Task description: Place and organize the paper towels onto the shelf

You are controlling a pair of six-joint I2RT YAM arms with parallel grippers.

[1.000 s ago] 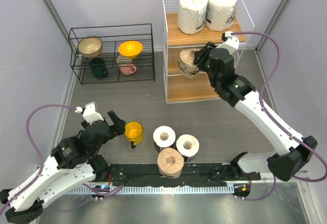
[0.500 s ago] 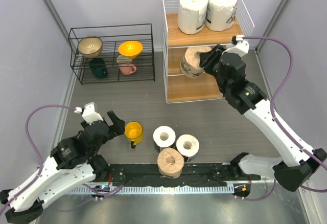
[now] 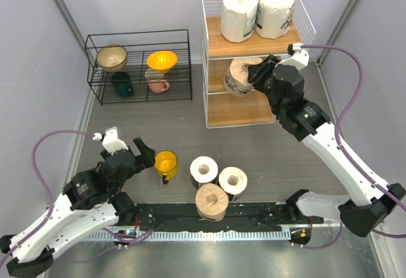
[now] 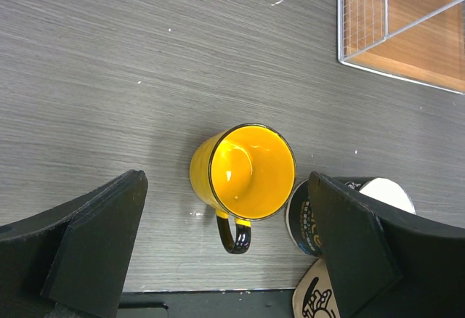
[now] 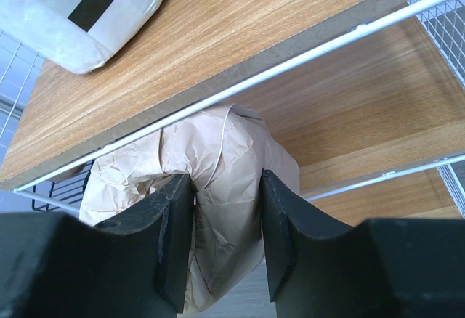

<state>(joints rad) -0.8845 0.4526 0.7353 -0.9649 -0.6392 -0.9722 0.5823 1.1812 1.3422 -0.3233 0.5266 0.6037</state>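
I read the right gripper as clenched on a fold of the beige roll, which lies on the left part of the shelf's middle board. The pair of white rolls stands on the top board. The cluster of three rolls sits by the bench's near edge. The left gripper is spread wide over the yellow cup, grasping nothing.

shelf: light wood boards, white wire | roll: crinkled beige paper | mug: glossy
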